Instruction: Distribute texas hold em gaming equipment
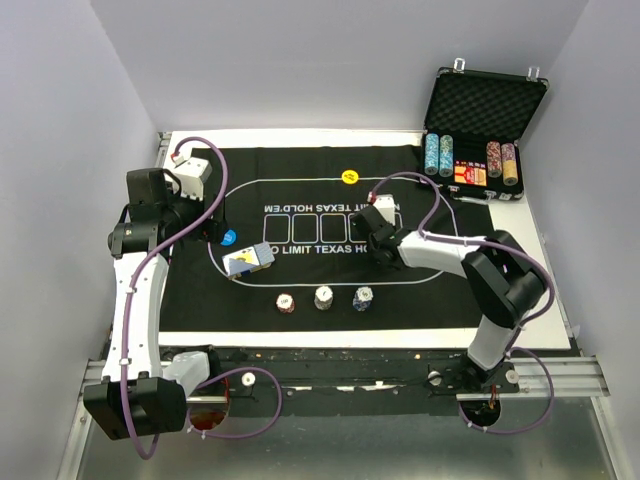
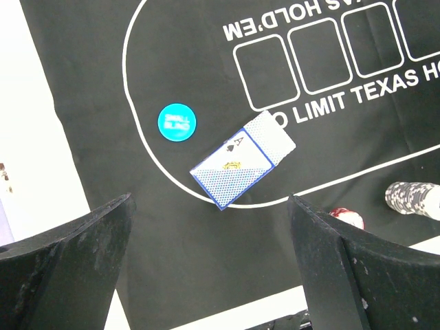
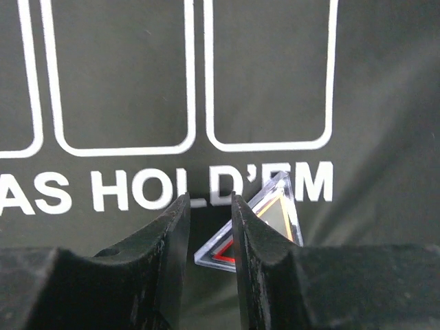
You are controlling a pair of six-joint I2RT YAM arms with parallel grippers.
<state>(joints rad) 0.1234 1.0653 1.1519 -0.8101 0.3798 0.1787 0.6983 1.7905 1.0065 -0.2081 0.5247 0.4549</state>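
Note:
The blue-backed deck box (image 1: 248, 260) (image 2: 242, 159) lies tilted on the white oval line of the black mat (image 1: 450, 280). A blue button disc (image 1: 229, 237) (image 2: 177, 122) sits just left of it, and a yellow disc (image 1: 349, 177) lies at the mat's far edge. Three chip stacks (image 1: 324, 298) stand in a row near the front. My left gripper (image 1: 213, 228) (image 2: 210, 199) hangs open above the mat near the box, holding nothing. My right gripper (image 1: 378, 250) (image 3: 210, 203) is low over the "HOLD'EM" print, jaws narrowed to a small gap. A clear triangular piece (image 3: 276, 214) lies partly behind the right finger, one corner in the gap.
An open black chip case (image 1: 485, 110) stands at the back right, holding upright chip rows (image 1: 438, 154) and a card pack. White table margin (image 1: 300, 338) runs along the mat's front edge, with grey walls on three sides.

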